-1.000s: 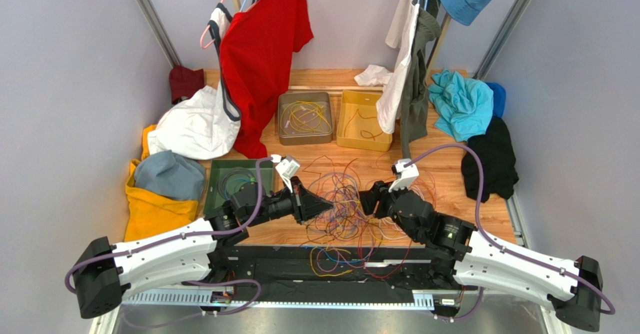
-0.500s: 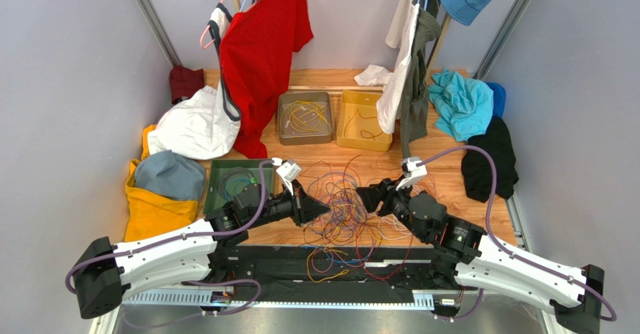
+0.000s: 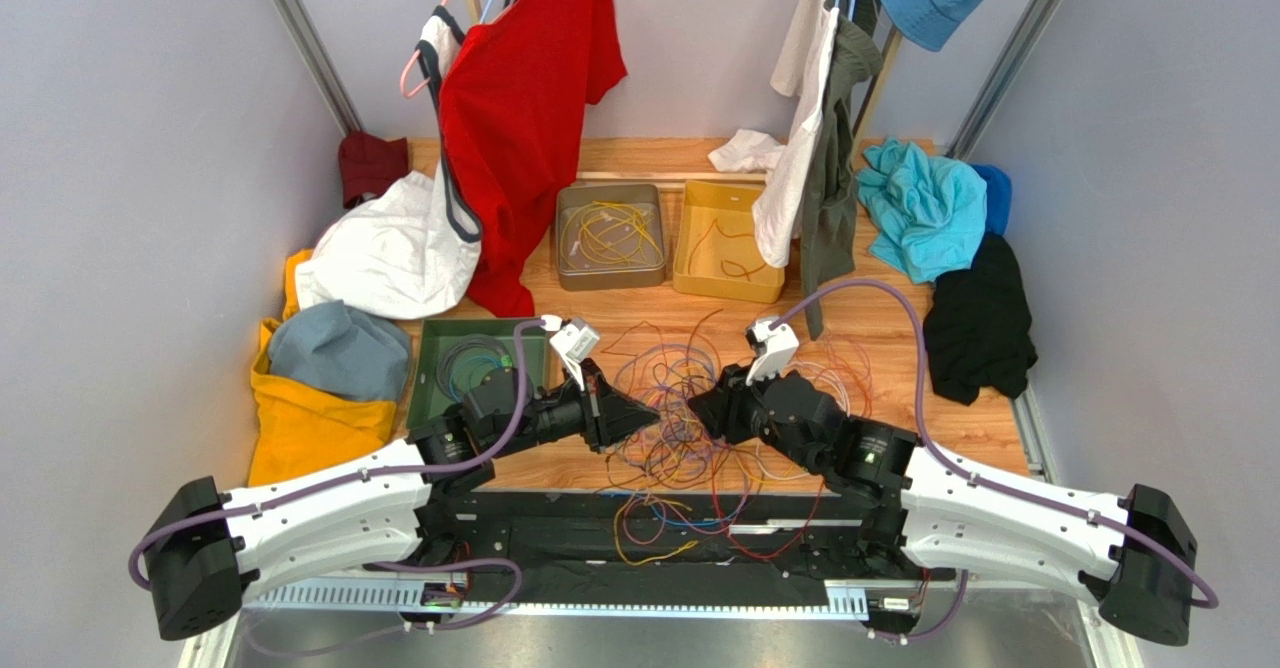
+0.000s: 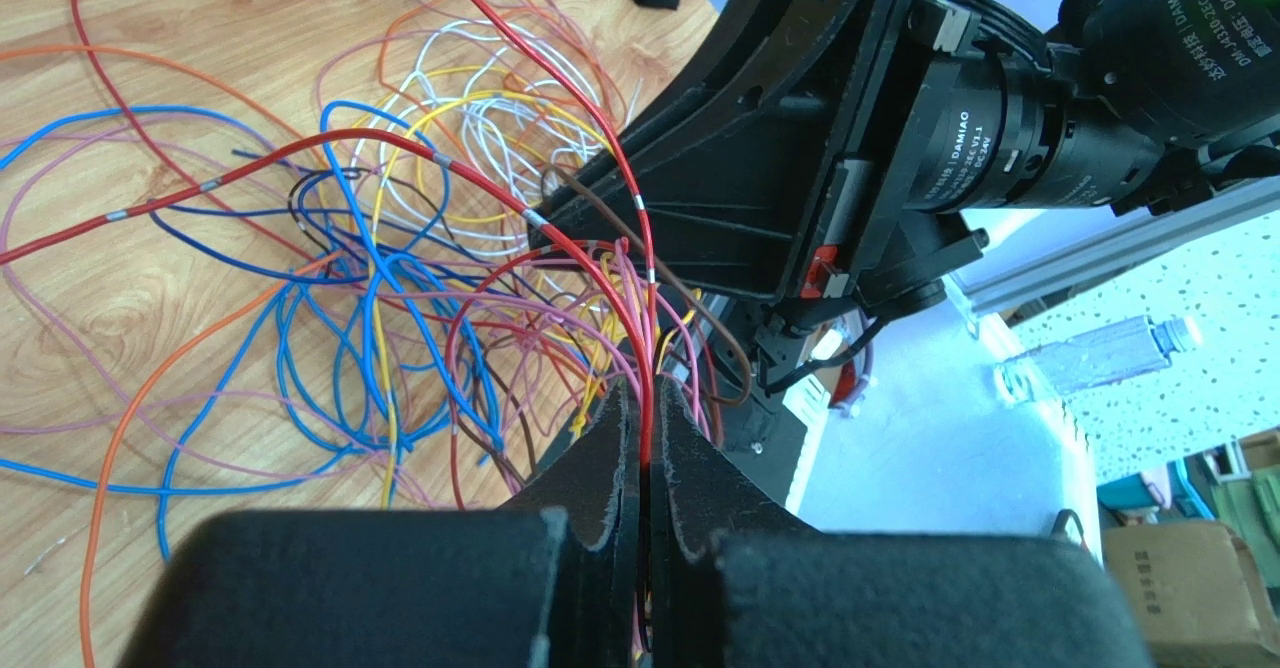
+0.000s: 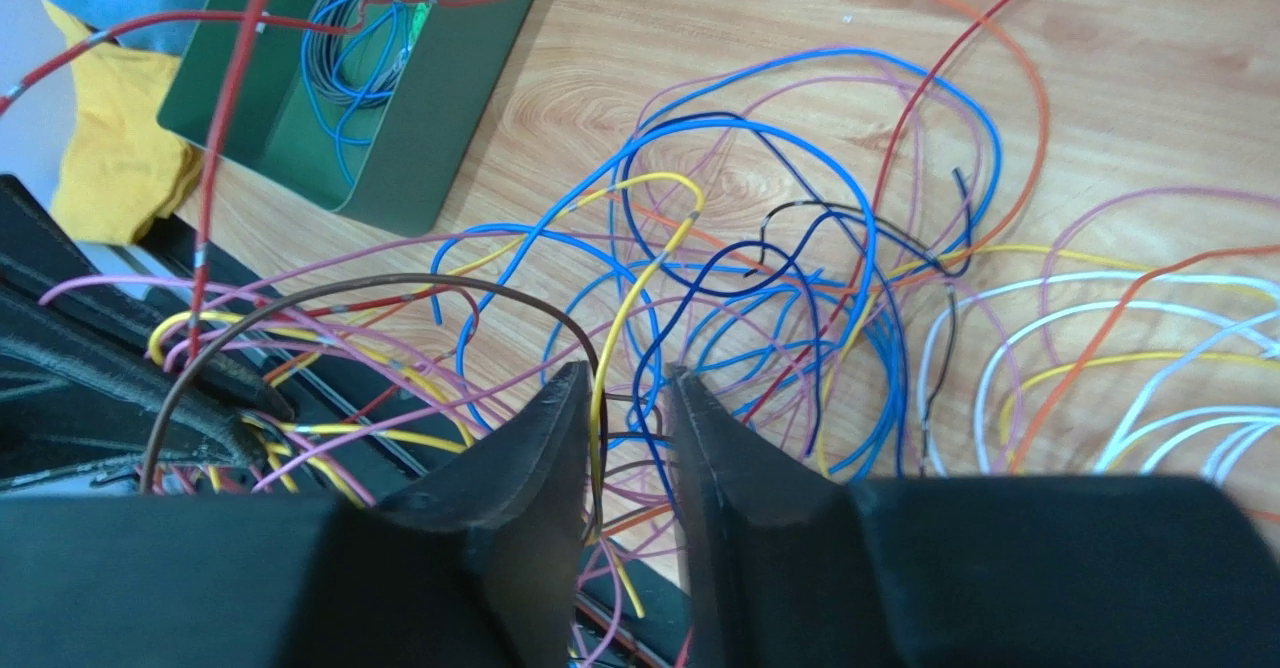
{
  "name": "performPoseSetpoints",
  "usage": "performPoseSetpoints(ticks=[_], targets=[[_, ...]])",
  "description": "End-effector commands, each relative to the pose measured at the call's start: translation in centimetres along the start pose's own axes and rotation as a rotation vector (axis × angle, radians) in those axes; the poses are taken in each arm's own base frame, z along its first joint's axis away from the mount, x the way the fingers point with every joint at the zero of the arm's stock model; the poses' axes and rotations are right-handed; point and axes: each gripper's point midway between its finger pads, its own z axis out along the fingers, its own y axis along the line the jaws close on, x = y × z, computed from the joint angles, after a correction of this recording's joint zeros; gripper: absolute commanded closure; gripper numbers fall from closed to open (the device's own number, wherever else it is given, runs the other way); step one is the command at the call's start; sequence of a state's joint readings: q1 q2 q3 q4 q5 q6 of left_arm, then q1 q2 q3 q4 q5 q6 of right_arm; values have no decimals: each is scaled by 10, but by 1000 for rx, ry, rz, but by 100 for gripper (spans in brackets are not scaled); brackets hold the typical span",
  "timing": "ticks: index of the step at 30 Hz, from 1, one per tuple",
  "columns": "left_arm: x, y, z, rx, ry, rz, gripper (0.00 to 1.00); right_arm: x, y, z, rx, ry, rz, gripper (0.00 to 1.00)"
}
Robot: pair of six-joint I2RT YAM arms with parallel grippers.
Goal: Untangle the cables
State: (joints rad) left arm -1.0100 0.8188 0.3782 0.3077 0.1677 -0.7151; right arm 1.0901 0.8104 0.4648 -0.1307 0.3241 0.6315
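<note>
The cables [image 3: 679, 431] lie as a loose tangle of blue, purple, red, yellow, orange and white wires on the wooden table between the two arms. My left gripper [image 3: 649, 416] is at the tangle's left edge, shut on a red cable [image 4: 451, 170] that runs up from its fingertips [image 4: 646, 395]. My right gripper [image 3: 699, 410] faces it from the right, close by. Its jaws [image 5: 624, 380] stand a narrow gap apart, with a yellow cable [image 5: 646, 271] and a brown one passing between them, unpinched.
A green tray [image 3: 436, 341] holding coiled wires sits left of the tangle; a grey tray [image 3: 568, 256] and a yellow tray [image 3: 691, 271] with wires stand farther back. Clothes hang and lie around: red shirt [image 3: 526, 83], yellow cloth [image 3: 301, 421], teal cloth [image 3: 920, 203], black cloth [image 3: 980, 323].
My right gripper has moved left into the tangle towards the left gripper, and its jaws have narrowed around the yellow cable. The left gripper has held still.
</note>
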Motion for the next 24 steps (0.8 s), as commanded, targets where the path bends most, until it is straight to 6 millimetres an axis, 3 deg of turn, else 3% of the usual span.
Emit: performPoseSetpoints(ticks=[1,3,4,6,7,8,9,10,13,15,16,17,19,21,22,24], targets=[[-1,8,-3,-42,-4,18,100,-45,12,-13,0,-115,15,94],[-10,26,-4,-166,-25,12,100,-87,16,-35,22,-217,7,100],[4,42,-8,-251,40,2,100,-96,12,-45,47,-224,-48,100],[-7,60,-13,-381,19,2,90,-139,26,-73,25,-320,-53,100],[-3,73,-18,-445,51,-6,72,-146,24,-81,38,-324,-90,100],[-6,76,-20,-467,53,-15,62,-155,27,-88,35,-334,-101,100],[-16,77,-22,-491,33,-17,51,-178,39,-102,15,-371,-95,100],[-17,83,-28,-528,39,-21,29,-181,39,-106,20,-357,-114,100],[-36,88,-41,-606,3,-15,3,-205,55,-123,-7,-371,-144,100],[-54,89,-48,-662,-30,-7,3,-212,60,-127,-18,-370,-167,100],[-50,98,-56,-720,8,-4,3,-224,67,-138,-40,-392,-160,100],[-65,96,-60,-754,-20,8,3,-228,71,-142,-52,-397,-163,100],[-66,99,-70,-811,4,23,3,-237,80,-150,-82,-397,-173,100],[-77,95,-75,-813,-31,29,2,-234,85,-145,-93,-361,-188,100],[-89,84,-77,-769,-89,26,2,-228,83,-141,-83,-332,-196,100],[-93,69,-73,-665,-120,34,2,-212,78,-127,-60,-280,-206,100]])
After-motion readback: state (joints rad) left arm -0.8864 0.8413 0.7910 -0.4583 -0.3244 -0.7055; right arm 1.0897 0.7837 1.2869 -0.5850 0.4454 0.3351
